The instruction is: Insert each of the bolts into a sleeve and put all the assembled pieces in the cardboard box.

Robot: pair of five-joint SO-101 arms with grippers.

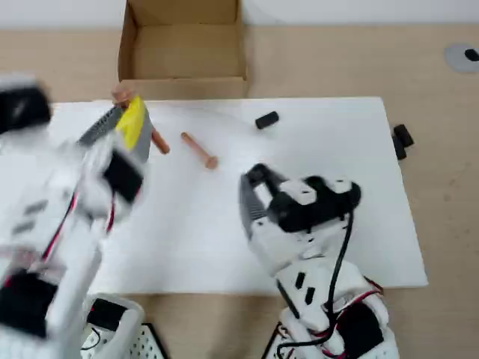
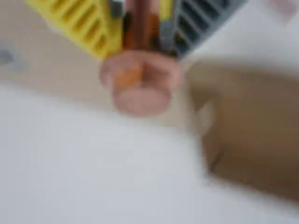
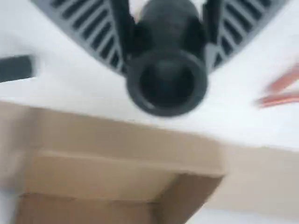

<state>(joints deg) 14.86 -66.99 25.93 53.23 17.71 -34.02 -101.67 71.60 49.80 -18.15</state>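
Observation:
My left gripper [image 1: 123, 112], one finger yellow and one grey, is shut on an orange bolt [image 2: 140, 84] whose round head [image 1: 121, 95] sticks out past the fingertips, just in front of the cardboard box [image 1: 183, 52]. My right gripper [image 1: 253, 182] hangs over the middle of the white mat [image 1: 337, 224], shut on a black sleeve [image 3: 167, 79] with its open bore facing outward. A second bolt [image 1: 199, 150] lies on the mat, and another orange bolt [image 1: 159, 142] pokes out beside the left gripper. A loose black sleeve [image 1: 266, 120] lies near the mat's far edge.
The box stands open at the back of the wooden table, touching the mat's far edge. Two more black sleeves [image 1: 402, 140] rest on the table off the mat's right edge. A grey disc [image 1: 462, 56] sits at the far right.

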